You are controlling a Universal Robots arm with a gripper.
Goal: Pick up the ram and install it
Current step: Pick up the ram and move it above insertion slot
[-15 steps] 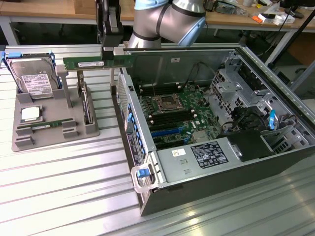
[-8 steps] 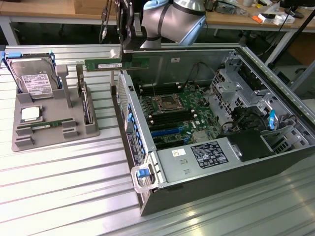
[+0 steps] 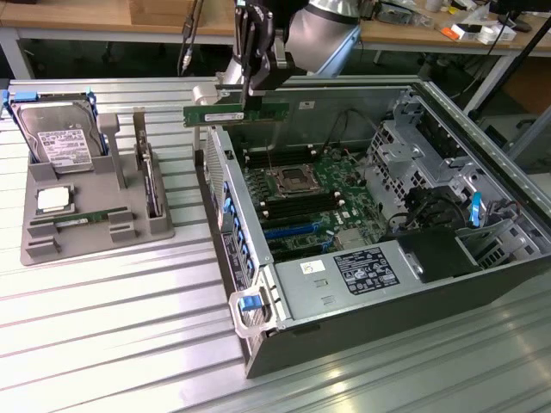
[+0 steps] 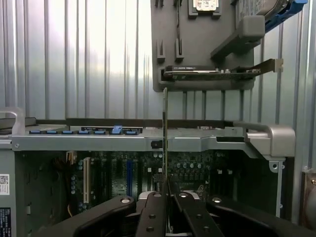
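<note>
Pincer (image 3: pixel 252 105) was closed tight on the ram (image 3: pixel 215 114), clamping it around the middle of its upper edge. The ram hung in the air, long side level and label facing the near side. It sat over the far corner of the open computer case (image 3: pixel 387 314), on the exterior view's left, clear of every slot. In the wrist view the black fingers (image 4: pixel 150 212) pinched the stick edge-on, with the case rim and the motherboard (image 3: pixel 331 168) past it.

Inside the case, the processor socket (image 3: pixel 287 179) lay mid-board, with black memory slots (image 3: pixel 297 206) just near of it and blue slots (image 3: pixel 293 231) nearer again. A blue latch (image 3: pixel 250 301) sat at the case's near-left corner.

A gray holder tray (image 3: pixel 86 245) stood on the ribbed metal desk (image 3: pixel 103 335), just beside the case on the exterior view's left. It carried:
- a hard drive (image 3: pixel 58 138), leaning at the far end
- a square processor chip (image 3: pixel 53 200), lying flat
- a second memory stick (image 3: pixel 82 220), near of the chip
- an expansion card (image 3: pixel 152 185), upright on edge at the tray's right side
</note>
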